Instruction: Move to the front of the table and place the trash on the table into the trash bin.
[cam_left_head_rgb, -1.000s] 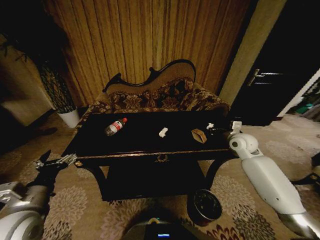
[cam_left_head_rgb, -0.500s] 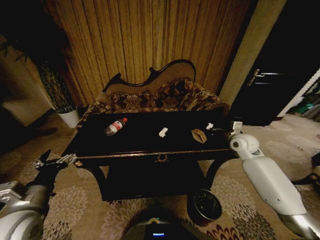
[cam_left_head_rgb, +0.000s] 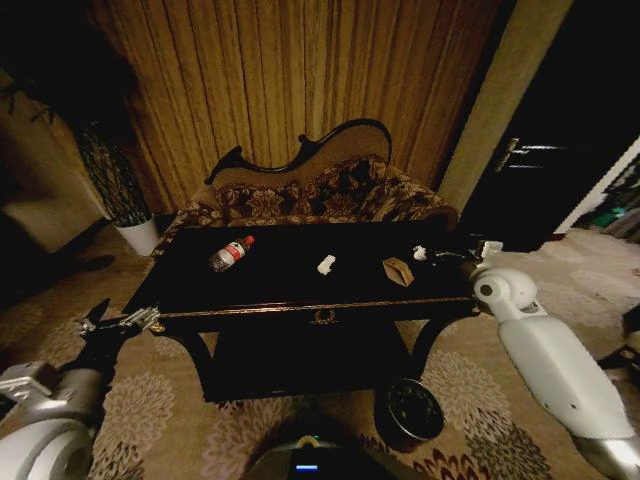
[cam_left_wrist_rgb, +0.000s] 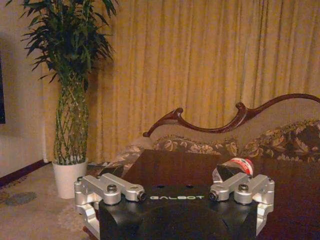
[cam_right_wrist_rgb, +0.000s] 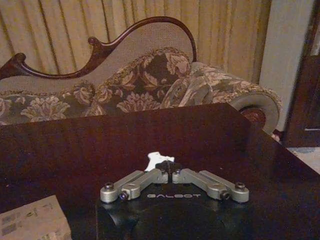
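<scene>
Trash lies on the glossy black gold-trimmed table (cam_left_head_rgb: 290, 285): a clear red-labelled bottle (cam_left_head_rgb: 230, 253) far left, a white crumpled scrap (cam_left_head_rgb: 326, 264) centre, a tan carton (cam_left_head_rgb: 398, 271) right. The right gripper (cam_left_head_rgb: 432, 257), fingers closed beside a small white scrap (cam_right_wrist_rgb: 156, 160), has shifted slightly, carrying nothing toward the round dark bin (cam_left_head_rgb: 414, 410). The left gripper (cam_left_head_rgb: 122, 322) hangs spread at the table's near-left corner; "GALBOT" is legible on both.

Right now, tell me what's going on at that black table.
The robot faces the wide glossy black table. Its right hand reaches over the table's right end, fingers shut, tips at a small white scrap; a grip on it cannot be confirmed. The left hand hangs open off the left front corner. The clear plastic bottle with a red label, a white crumpled piece and a tan carton lie on the tabletop. The round dark bin stands on the carpet at front right.
</scene>
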